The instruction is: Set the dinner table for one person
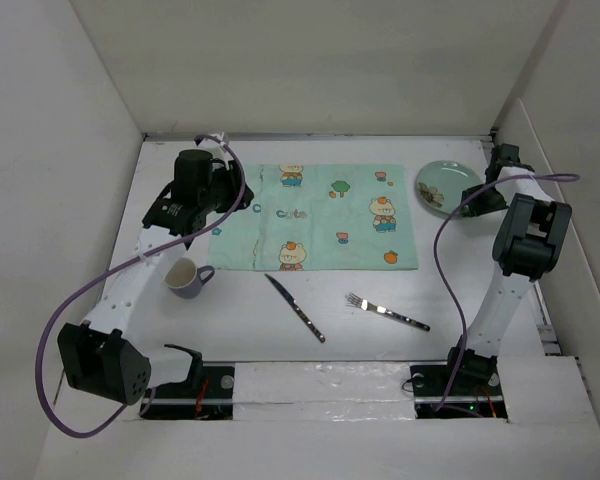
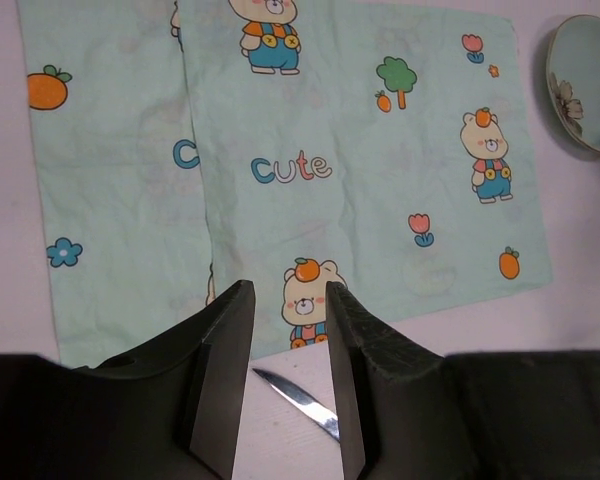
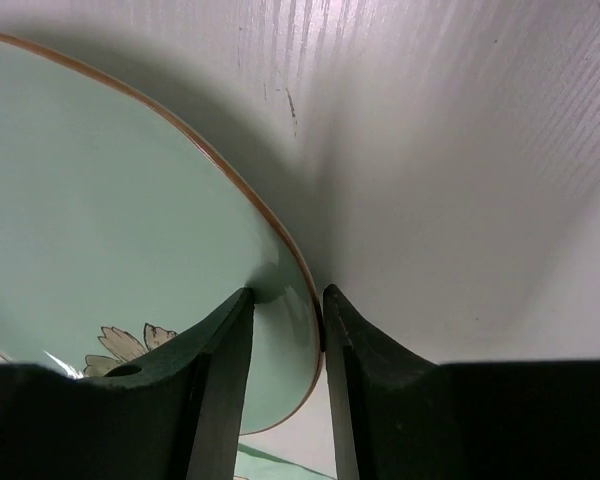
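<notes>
From above, the white surface (image 1: 240,320) fills the floor of the walled enclosure and carries everything. A mint-green placemat (image 1: 320,215) lies toward the far side, with a pale green plate (image 1: 440,183) just beside its far right corner. A mug (image 1: 185,277), a knife (image 1: 296,308) and a fork (image 1: 387,313) lie nearer the arm bases. The left arm reaches over the placemat's left edge.

From the left wrist, the left jaws stand apart, holding nothing. The knife's tip (image 2: 295,398) shows through the gap, just short of the cloth.

From the right wrist, the right jaws are closing on the plate's rim (image 3: 290,300), one finger inside and one outside
</notes>
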You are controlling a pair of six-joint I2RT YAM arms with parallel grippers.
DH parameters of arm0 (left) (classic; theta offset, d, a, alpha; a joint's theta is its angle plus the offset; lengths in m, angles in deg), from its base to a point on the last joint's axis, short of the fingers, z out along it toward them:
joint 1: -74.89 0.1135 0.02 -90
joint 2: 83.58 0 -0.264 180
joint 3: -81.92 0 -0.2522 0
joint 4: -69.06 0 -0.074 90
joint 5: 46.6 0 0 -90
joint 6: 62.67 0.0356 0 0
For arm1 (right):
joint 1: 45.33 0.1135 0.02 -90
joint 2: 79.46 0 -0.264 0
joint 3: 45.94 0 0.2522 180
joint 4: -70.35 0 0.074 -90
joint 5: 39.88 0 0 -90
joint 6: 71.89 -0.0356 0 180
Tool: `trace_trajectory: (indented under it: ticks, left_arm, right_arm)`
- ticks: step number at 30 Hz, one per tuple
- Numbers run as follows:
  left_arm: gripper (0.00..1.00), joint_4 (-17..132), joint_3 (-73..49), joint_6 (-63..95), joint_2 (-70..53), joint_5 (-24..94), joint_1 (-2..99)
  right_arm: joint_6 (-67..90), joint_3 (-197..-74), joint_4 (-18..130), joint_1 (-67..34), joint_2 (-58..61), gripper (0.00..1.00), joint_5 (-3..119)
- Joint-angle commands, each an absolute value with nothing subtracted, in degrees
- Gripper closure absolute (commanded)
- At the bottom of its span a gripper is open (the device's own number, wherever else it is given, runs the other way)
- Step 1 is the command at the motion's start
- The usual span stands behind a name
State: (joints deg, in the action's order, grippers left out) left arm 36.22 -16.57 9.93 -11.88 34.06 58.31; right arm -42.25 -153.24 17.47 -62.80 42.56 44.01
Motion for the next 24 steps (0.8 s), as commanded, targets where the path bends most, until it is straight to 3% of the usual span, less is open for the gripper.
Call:
trace_trajectory:
  ticks: [1,5,8,11,17,24]
  left_arm:
    - [0.68,38.1,-15.2,11.7,-15.1,36.9,58.9]
    - [0.69,38.8,-17.2,12.0,-16.2,37.1,58.9]
    - [0.70,38.8,-17.4,11.9,-15.7,36.7,58.9]
    - [0.70,38.9,-16.4,12.0,-14.7,36.1,58.9]
    - [0.71,39.6,-12.4,10.8,-11.6,32.9,58.9]
    - [0.72,39.9,-11.2,9.3,-9.4,29.7,58.9]
  right_arm:
    - [-43.8,-158.3,9.8,-61.8,45.1,0.61,41.2]
    - [-46.0,-159.3,7.4,-61.8,46.0,0.62,41.6]
    - [-46.2,-157.5,9.0,-61.8,45.0,0.88,41.7]
    - [-44.7,-154.2,13.4,-61.8,41.8,1.00,40.3]
    - [-37.1,-141.2,29.3,-61.2,27.5,1.00,36.7]
    - [-30.1,-128.9,40.0,-64.3,13.9,1.00,43.3]
